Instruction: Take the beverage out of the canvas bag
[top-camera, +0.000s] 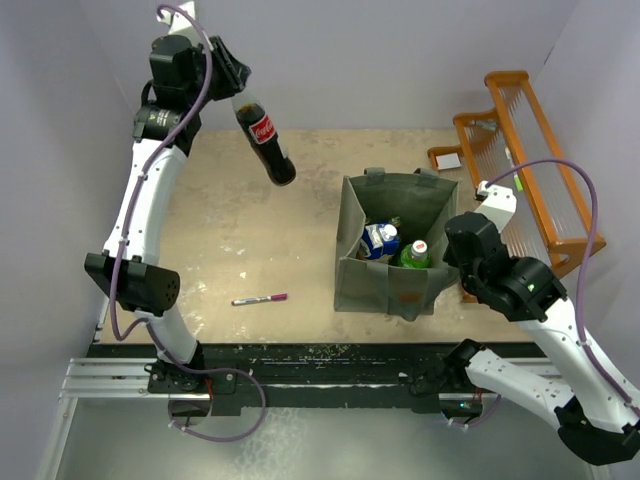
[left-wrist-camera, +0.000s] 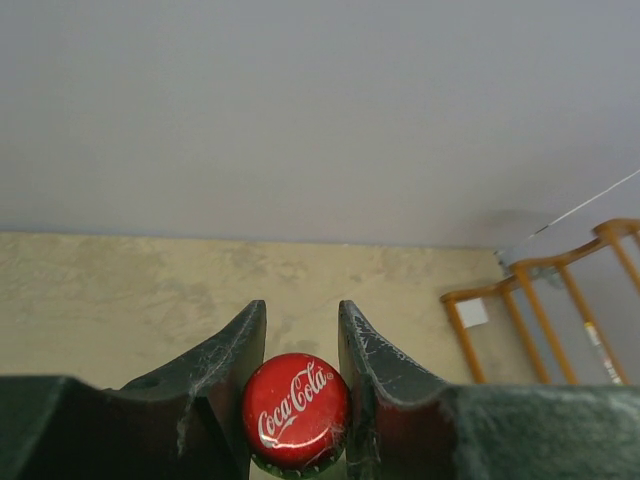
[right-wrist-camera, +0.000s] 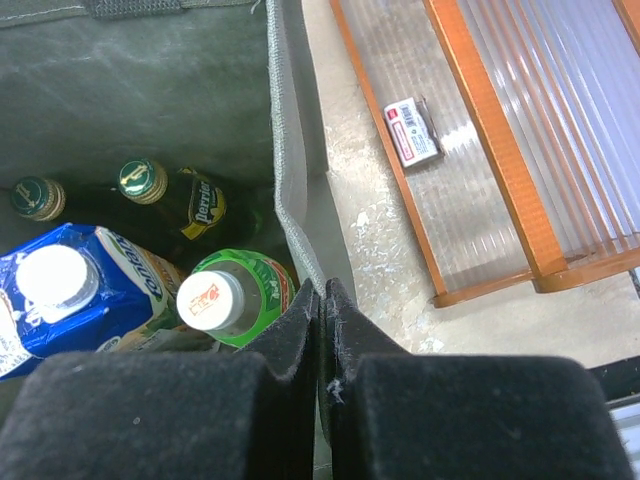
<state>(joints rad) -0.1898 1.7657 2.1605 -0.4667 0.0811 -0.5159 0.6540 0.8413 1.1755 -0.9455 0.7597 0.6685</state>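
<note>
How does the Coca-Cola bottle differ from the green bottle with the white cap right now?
The Coca-Cola bottle hangs tilted in the air outside the canvas bag, clamped at its cap end by the left gripper. The green bottle stands roughly upright inside the bag. The Coca-Cola bottle has a red cap and dark contents, while the green bottle has a white cap and a green body. Both are capped.

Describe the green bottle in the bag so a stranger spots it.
Find the boxy grey-green canvas bag on the table. At its right side, beside the blue-and-white carton, stands the green plastic bottle. Unlike the dark bottles there, it is bright green, white-capped.
</note>
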